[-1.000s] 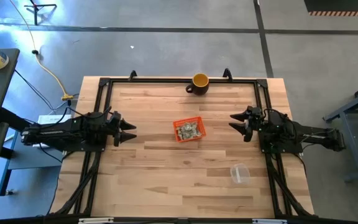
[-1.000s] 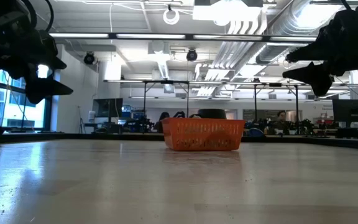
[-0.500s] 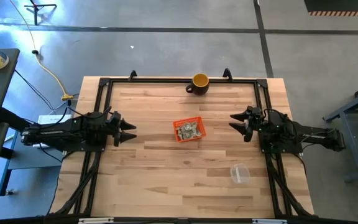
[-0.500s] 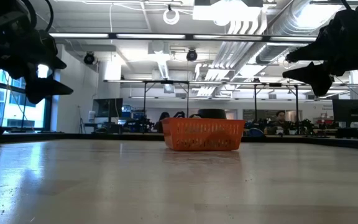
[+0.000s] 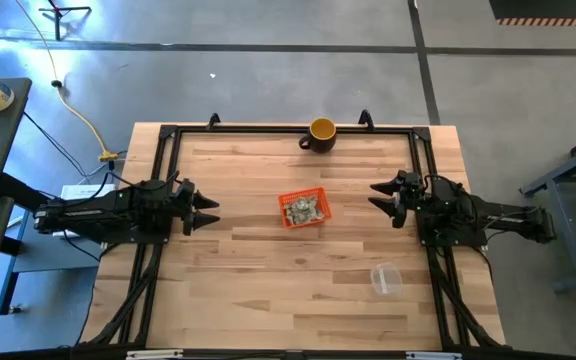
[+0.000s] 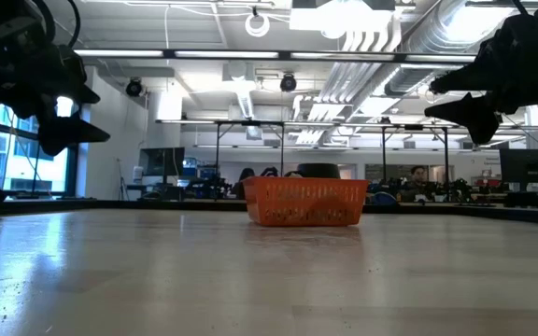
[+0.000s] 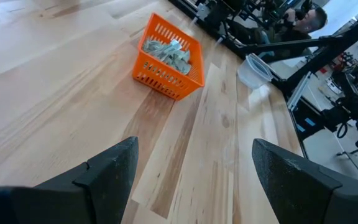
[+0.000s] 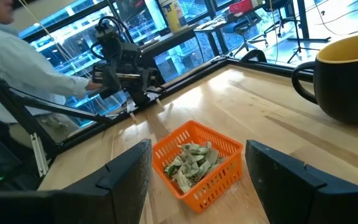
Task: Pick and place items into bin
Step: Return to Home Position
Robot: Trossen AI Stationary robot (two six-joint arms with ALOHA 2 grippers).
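Note:
The orange perforated basket (image 5: 302,209) sits flat on the middle of the table, seen also in the low view (image 6: 304,202). Several pale green and white wrapped pieces (image 7: 168,51) lie heaped inside it (image 8: 191,160). My left gripper (image 5: 208,211) hovers open above the table's left side, pointing at the basket from a distance (image 7: 194,180). My right gripper (image 5: 380,199) hovers open above the right side, likewise facing the basket (image 8: 197,180). Both are empty.
A black mug (image 5: 321,132) stands at the far edge (image 8: 348,78). A clear plastic cup (image 5: 385,279) stands upright near the right near corner (image 7: 254,70). A black frame (image 5: 288,128) borders the table. A person (image 8: 17,81) stands beyond the left edge.

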